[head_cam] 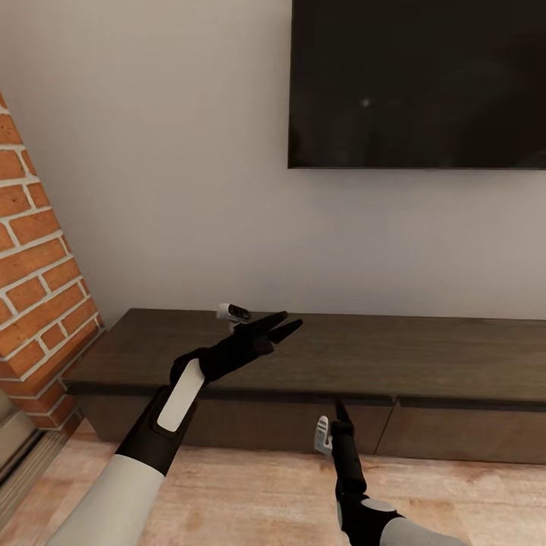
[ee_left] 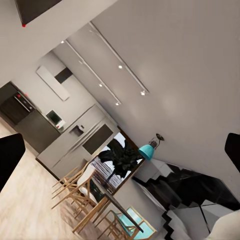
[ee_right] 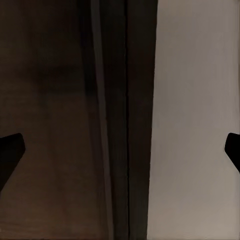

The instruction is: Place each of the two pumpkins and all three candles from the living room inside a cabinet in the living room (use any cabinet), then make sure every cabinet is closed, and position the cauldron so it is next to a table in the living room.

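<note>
Here is the long, low dark brown wood cabinet (head_cam: 425, 364) running along the far wall, its flat handle-less drawer fronts all flush, nothing pulled out. Above it on the pale grey wall (head_cam: 189, 189) hangs a big black flat screen (head_cam: 417, 83), and a red brick column (head_cam: 38, 303) stands at the left end. The left gripper (head_cam: 287, 324) hovers over the left part of the cabinet top, its two black fingers spread apart, nothing between them. In the left wrist view the fingertips (ee_left: 10, 155) sit wide at the frame edges, looking out at a distant dining area with pale wooden chairs (ee_left: 80, 195) and a teal lamp (ee_left: 146, 151). The right gripper (head_cam: 340, 413) is low and nearer, pointing up at the front edge of the cabinet just right of centre; its fingers are released too, tips (ee_right: 11, 150) wide apart in the wrist view, with the dark cabinet edge (ee_right: 115, 120) close ahead and wall beyond. Pale wood floor (head_cam: 250, 493) lies in front
</note>
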Tool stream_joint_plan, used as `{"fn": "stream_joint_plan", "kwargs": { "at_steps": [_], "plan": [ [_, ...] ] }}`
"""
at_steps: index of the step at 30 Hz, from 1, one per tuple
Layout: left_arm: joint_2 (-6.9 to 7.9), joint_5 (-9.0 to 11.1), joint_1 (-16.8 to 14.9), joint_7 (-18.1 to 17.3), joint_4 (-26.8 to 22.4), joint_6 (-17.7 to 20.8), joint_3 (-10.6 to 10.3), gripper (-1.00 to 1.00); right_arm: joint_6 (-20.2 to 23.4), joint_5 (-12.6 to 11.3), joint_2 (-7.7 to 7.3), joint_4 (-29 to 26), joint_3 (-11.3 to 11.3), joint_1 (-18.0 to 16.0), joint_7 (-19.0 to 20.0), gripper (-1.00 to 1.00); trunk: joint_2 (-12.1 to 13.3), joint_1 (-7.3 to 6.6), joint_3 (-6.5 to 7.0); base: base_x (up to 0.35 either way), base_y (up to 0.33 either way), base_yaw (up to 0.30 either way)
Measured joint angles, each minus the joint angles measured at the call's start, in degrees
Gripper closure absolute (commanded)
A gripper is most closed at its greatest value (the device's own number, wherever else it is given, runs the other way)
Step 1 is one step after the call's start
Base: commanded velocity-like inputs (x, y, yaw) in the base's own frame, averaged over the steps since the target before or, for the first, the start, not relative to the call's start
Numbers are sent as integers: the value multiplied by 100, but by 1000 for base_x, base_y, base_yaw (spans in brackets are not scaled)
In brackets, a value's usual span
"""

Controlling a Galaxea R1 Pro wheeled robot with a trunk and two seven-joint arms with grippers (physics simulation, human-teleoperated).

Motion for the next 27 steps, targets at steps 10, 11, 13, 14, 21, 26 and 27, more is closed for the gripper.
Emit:
{"fn": "stream_joint_plan", "kwargs": {
  "at_steps": [10, 11, 13, 14, 21, 26, 27],
  "plan": [
    [0, 1, 0, -6, 0, 0, 0, -100, -115, 43, 18, 21, 9, -9, 7, -100, 0, 0, 0, 0, 0, 0],
    [0, 1, 0, -6, 0, 0, 0, -100, -115, 45, 18, 22, 9, -9, 7, -100, 0, 0, 0, 0, 0, 0],
    [-1, 1, 0, -6, 0, 0, 0, -100, -115, 49, 22, 26, 10, -10, 9, -100, 0, 0, 0, 0, 0, 0],
    [-3, 3, 0, -6, 0, 0, 0, -100, -115, 52, 24, 29, 13, -9, 9, -100, 0, 0, 0, 0, 0, 0],
    [-8, 8, 0, -12, 29, -3, 0, -100, -124, 65, 101, 79, 27, -10, 11, -100, 0, 0, 0, 0, 0, 0],
    [-1, 9, 6, -27, 74, -8, 0, -100, -124, 67, 138, 87, 27, -9, 247, -100, 0, 0, 0, 0, 0, 0],
    [-1, 9, 6, -27, 77, -8, 0, -100, -124, 67, 138, 87, 28, -9, 269, -100, 0, 0, 0, 0, 0, 0]
  ]
}}
